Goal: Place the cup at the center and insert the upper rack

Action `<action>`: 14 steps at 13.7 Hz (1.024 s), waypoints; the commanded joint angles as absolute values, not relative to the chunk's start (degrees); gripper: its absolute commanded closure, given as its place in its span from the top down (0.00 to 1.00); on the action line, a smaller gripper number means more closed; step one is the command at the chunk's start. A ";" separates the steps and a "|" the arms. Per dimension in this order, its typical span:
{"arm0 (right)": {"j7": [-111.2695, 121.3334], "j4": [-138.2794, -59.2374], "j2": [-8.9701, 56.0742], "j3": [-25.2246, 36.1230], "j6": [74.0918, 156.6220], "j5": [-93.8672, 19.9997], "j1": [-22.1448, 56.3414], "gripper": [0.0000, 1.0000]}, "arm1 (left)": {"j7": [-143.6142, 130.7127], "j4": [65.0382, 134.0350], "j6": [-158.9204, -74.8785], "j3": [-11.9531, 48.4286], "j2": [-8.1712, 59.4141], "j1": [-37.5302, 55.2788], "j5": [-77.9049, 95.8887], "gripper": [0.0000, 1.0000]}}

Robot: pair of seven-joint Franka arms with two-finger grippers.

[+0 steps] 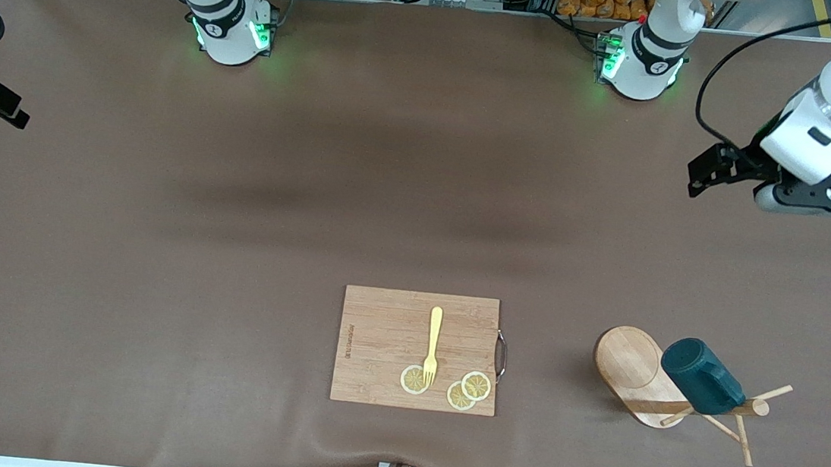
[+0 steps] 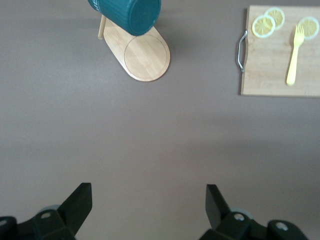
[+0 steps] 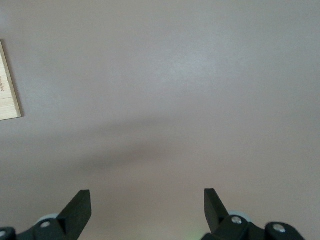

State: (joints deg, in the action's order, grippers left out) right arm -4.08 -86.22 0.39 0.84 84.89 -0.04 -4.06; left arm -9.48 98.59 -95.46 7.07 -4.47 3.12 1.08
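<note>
The wooden upper rack stands toward the left arm's end of the table, its oval base (image 1: 626, 358) on the cloth and its post and pegs (image 1: 745, 418) rising from it. The dark teal cup (image 1: 703, 376) sits tilted on the pegs with its closed bottom showing and its inside hidden. In the left wrist view the cup (image 2: 127, 12) is over the rack's base (image 2: 145, 57). My left gripper (image 1: 699, 177) (image 2: 149, 202) hangs open and empty in the air, well apart from the rack. Above the right arm's end of the table, my right gripper (image 1: 8, 110) (image 3: 147, 205) is open with nothing in it.
A rectangular wooden cutting board (image 1: 382, 337) with a metal handle lies near the front camera at mid-table. It carries a yellow fork (image 1: 433, 342) and three lemon slices (image 1: 475, 385). The board (image 2: 270, 70) also shows in the left wrist view, and its corner (image 3: 7, 95) in the right wrist view.
</note>
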 commanded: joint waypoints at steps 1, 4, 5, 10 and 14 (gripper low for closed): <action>-3.78 -85.17 0.70 0.09 84.11 -0.35 -5.19 1.00 | -3.27 99.85 -92.74 5.10 -6.50 3.69 -0.09 1.00; -3.87 -85.08 0.70 0.09 84.11 -0.35 -5.01 1.00 | -0.97 96.96 -87.12 2.03 -6.77 5.88 -0.09 1.00; -3.87 -85.08 0.70 0.09 84.11 -0.35 -5.01 1.00 | -0.53 95.81 -85.45 1.50 -6.77 6.15 -0.09 1.00; -3.78 -85.17 0.70 0.09 84.11 -0.35 -5.18 1.00 | 3.59 92.12 -79.81 0.00 -6.85 6.06 -0.09 1.00; -3.78 -85.17 0.70 0.09 84.11 -0.35 -5.19 1.00 | 3.52 89.92 -78.93 0.79 -6.16 4.13 0.70 1.00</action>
State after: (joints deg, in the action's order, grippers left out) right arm -4.08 -86.21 0.39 0.83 84.88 -0.04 -4.06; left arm 3.58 91.71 -80.12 0.48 -6.48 4.30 1.07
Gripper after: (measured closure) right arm 0.000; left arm 0.000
